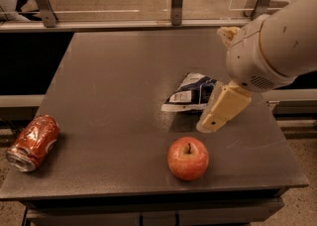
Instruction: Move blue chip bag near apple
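The blue chip bag (pixel 189 93) lies crumpled on the dark table (pixel 109 81), right of centre, a short way behind the apple (pixel 188 158). The apple is red, stands upright near the front edge and touches nothing. My gripper (pixel 216 79) hangs from the big white arm at the right, just right of the bag and above it. It is open and empty. One cream finger (pixel 223 108) points down toward the apple's side. The other finger (pixel 228 34) shows behind the arm. The arm hides the bag's right edge.
A crushed red soda can (pixel 33 142) lies at the table's front left corner. A rail with metal posts (pixel 177 2) runs along the back edge. The white arm (pixel 275 46) covers the table's right rear part.
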